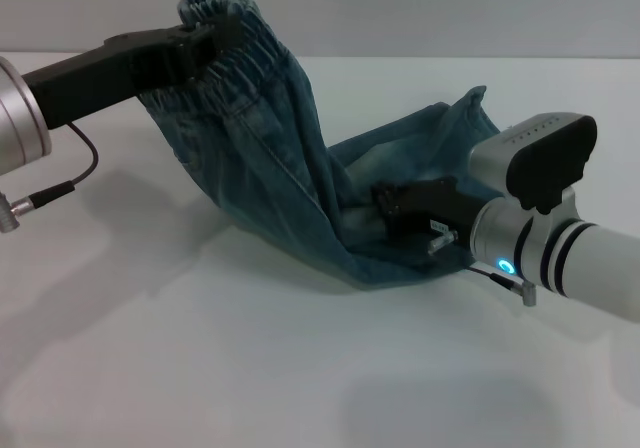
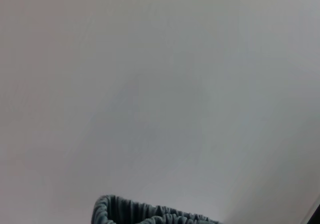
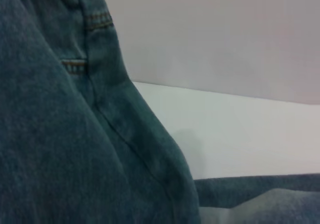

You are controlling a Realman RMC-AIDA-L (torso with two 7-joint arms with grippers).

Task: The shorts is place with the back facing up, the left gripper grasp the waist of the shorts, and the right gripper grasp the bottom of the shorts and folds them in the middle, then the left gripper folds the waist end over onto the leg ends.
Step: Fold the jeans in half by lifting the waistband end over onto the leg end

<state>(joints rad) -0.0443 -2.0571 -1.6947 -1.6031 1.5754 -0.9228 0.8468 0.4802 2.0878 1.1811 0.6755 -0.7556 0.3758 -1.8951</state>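
1. From the head camera, the faded blue-green denim shorts [image 1: 300,188] hang in a slope over the white table [image 1: 200,368]. The left gripper [image 1: 205,40], a black two-fingered claw on a silver arm, is clamped on the gathered elastic waist of the shorts [image 1: 245,43] and holds it high above the surface. The right gripper [image 1: 385,200], a narrow black claw on a white-and-silver arm with a blue light, lies low at the bottom of the shorts [image 1: 420,258], near the table; its jaws are buried in cloth, so I cannot tell whether they are apart or together.

2. From the left wrist, only a strip of ruffled waistband shows against bare table — no fingers.

3. From the right wrist, denim fills the near field, a stitched seam running across it.

4. My judgement: both ends are taken up and the middle fold is under way, not laid flat — the waist-over-legs fold is yet to come.
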